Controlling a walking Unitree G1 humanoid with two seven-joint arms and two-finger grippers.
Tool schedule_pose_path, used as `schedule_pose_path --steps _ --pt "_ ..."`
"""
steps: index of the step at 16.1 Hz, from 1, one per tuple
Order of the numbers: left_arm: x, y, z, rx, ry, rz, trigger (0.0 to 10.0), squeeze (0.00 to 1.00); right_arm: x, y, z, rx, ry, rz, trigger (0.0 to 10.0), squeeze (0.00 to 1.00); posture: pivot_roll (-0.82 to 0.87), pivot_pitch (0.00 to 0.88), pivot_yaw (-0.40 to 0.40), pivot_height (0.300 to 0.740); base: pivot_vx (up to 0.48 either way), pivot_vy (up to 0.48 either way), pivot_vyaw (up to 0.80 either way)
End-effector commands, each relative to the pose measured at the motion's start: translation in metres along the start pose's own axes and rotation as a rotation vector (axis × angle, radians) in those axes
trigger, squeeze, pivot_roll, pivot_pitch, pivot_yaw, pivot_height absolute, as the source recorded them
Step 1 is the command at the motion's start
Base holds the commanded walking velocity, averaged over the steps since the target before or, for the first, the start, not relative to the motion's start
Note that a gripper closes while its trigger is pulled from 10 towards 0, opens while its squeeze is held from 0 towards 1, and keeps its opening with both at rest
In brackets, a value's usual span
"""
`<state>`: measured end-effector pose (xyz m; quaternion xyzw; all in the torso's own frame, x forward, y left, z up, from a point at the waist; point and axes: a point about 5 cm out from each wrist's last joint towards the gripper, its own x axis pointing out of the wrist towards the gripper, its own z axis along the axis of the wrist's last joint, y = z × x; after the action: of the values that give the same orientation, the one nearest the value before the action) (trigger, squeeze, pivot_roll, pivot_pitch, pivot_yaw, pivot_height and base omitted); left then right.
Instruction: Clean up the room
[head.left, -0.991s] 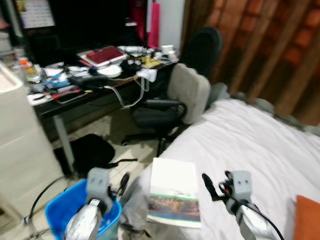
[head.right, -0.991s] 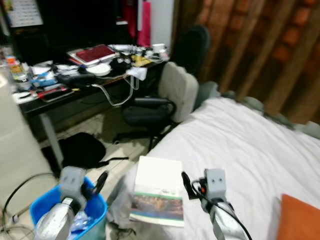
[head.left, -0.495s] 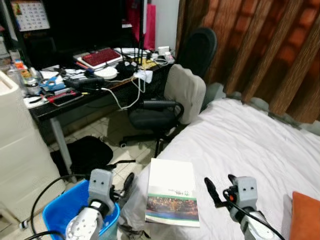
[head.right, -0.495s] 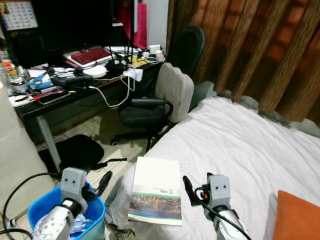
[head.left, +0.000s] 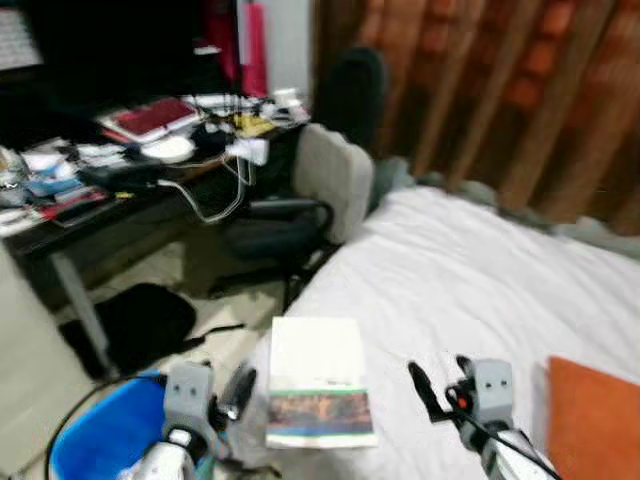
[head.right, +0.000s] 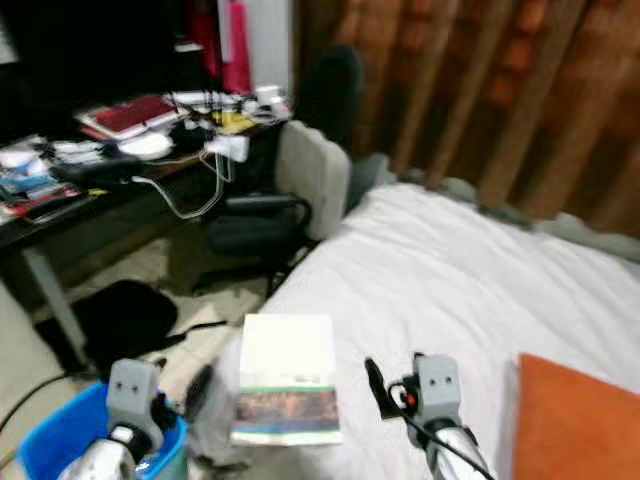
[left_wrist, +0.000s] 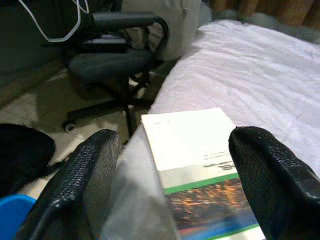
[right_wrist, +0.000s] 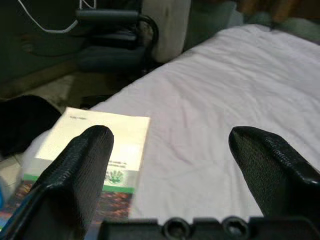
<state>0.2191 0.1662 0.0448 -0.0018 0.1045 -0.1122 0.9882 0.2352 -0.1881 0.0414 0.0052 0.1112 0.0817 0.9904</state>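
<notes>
A: Where's the book (head.left: 318, 380)?
B: On the bed (head.left: 480, 290) corner, just ahead of and between both grippers. Left gripper (left_wrist: 170, 165) jaws wide, right gripper (right_wrist: 170, 155) wide too, both empty. Blue bin (head.left: 105, 440) sits below the left one.

No text legible anywhere. Book (head.left: 318, 383) on bed edge, lower centre of the left eye view: white cover, green band, dark photo strip; a small green emblem and a line of print on the white part (right_wrist: 116, 176), too blurred to read. Desk clutter (head.left: 150, 130), upper left: no labels can be made out.
</notes>
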Motion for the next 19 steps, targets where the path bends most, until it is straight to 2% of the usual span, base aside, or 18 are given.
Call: schedule_pose_path --steps 1,2,4,10,13,17,19 --pt "0.009 -0.001 0.008 -0.007 -0.016 0.008 10.0 0.0 0.009 0.004 0.015 -0.033 -0.038 0.022 10.0 0.0 0.08 0.0 -0.091 0.74 0.0 0.0 0.0" --pt "0.014 0.003 0.013 -0.005 -0.031 0.018 10.0 0.0 0.015 0.006 0.019 -0.033 -0.045 0.024 10.0 0.0 0.09 0.0 -0.095 0.74 0.0 0.0 -0.8" --pt "0.014 0.012 0.017 0.002 -0.039 0.042 10.0 0.0 0.019 0.008 0.023 -0.033 -0.053 0.031 10.0 0.0 0.09 0.0 -0.094 0.74 0.0 0.0 -0.8" --pt "0.02 0.031 0.016 0.026 -0.017 0.134 10.0 0.0 0.025 0.007 0.02 -0.04 -0.03 0.043 10.0 0.0 0.09 0.0 -0.097 0.74 0.0 0.0 -0.8" --pt "0.023 0.044 0.017 0.025 -0.016 0.18 10.0 0.0 0.026 0.006 0.019 -0.038 -0.017 0.052 10.0 0.03 0.09 0.0 -0.099 0.74 0.0 0.0 -0.8" --pt "0.032 0.045 0.02 0.107 -0.003 0.147 10.0 0.0 0.029 0.009 0.017 -0.049 -0.007 0.085 10.0 0.03 0.1 0.0 -0.104 0.74 0.0 0.276 -0.8" --pt "0.036 0.042 0.019 0.096 0.02 0.137 10.0 0.0 0.031 0.01 0.016 -0.047 -0.002 0.098 10.0 0.0 0.1 0.0 -0.104 0.74 0.0 0.0 -0.4"
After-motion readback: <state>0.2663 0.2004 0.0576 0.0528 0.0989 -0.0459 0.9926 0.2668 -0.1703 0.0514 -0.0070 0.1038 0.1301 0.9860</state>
